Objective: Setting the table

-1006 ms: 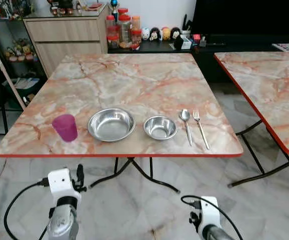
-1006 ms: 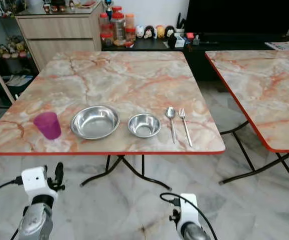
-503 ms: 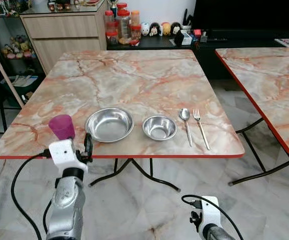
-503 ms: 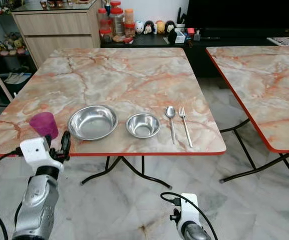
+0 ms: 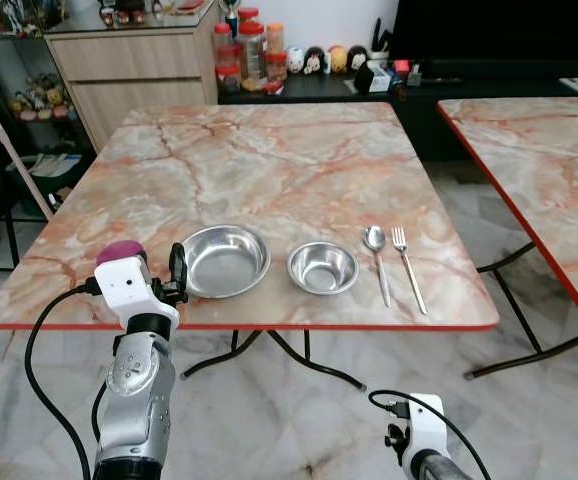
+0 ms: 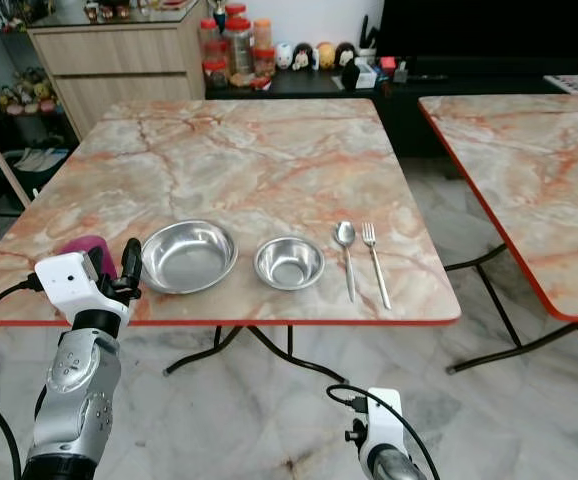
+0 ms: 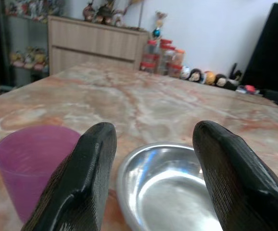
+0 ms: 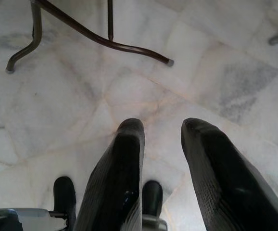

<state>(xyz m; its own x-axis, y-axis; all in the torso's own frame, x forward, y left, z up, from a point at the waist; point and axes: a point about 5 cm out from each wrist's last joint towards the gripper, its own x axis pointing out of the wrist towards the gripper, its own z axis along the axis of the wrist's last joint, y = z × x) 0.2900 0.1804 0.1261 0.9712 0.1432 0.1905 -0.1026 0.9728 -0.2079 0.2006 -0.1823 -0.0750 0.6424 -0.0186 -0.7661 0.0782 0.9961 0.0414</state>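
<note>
On the near edge of the marble table [image 5: 269, 160] lie, from left to right, a purple cup [image 7: 31, 161], a large steel bowl [image 5: 226, 260], a small steel bowl [image 5: 322, 267], a spoon [image 5: 376, 250] and a fork [image 5: 407, 265]. My left gripper [image 7: 156, 132] is open well above table height, at the near edge. One of its fingers [image 7: 83, 178] stands in front of the cup, the other in front of the large bowl's rim. In the eye views the wrist camera hides most of the cup. My right gripper [image 8: 163, 126] hangs open low over the floor.
A second marble table [image 5: 539, 170] stands to the right, with a gap of floor between the two. Behind the first table are a wooden cabinet [image 5: 129, 70], jars [image 5: 249, 45] and a dark low shelf. A stick [image 5: 14, 160] leans at the left. Table legs [image 8: 81, 33] cross the floor.
My left arm has risen from about table height to well above it, in front of the cup and the large bowl. The right arm has stayed low.
</note>
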